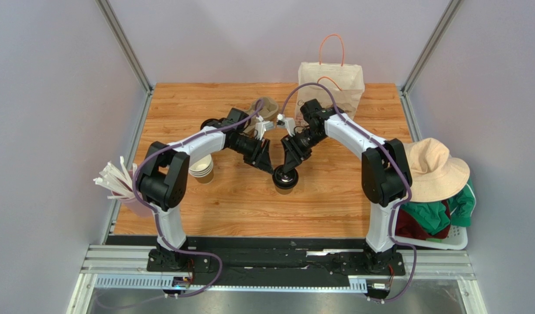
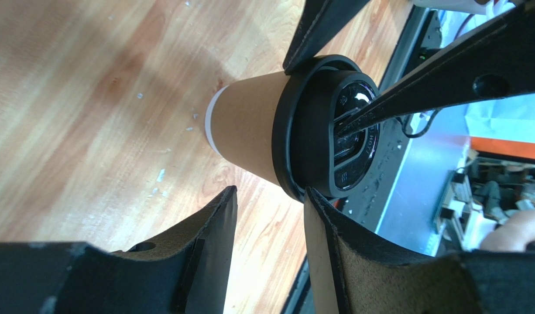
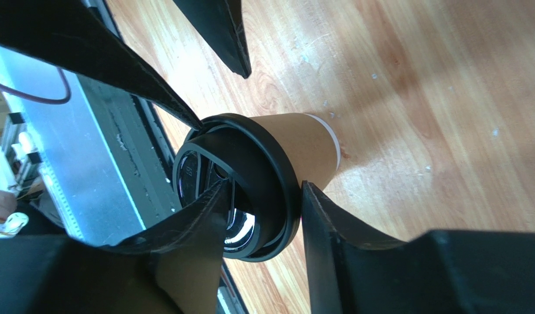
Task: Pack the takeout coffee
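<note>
Left wrist view has the left pincer (image 2: 269, 191) with its jaws well parted and gripping nothing. One finger's tip touches the rim of the black lid (image 2: 316, 140), and the other hangs free beside the paper wall. From the opposite side the right pincer (image 3: 265, 185) has one finger laid across the lid's top and its mate just under the rim. Whether it truly nips that rim I cannot tell. Between the two stands the takeout coffee (image 1: 284, 180), upright on the table (image 1: 329, 206), lid on (so what's inside is anyone's guess).

My worry is that a sideways shove on the rim could pop the lid or tip the cup. Four fingers crowded this close could also knock one another, and too hard a squeeze would crease the paper.

Beyond both pincers, at the table's far edge, a paper bag (image 1: 330, 82) stands upright, its inside out of sight. Out past the left pincer sits a stack of lidless cups (image 1: 202, 169). Well off past the right one, a white basket (image 1: 457, 241) holds clothes (image 1: 440, 212) with a hat (image 1: 434, 170) on top.
</note>
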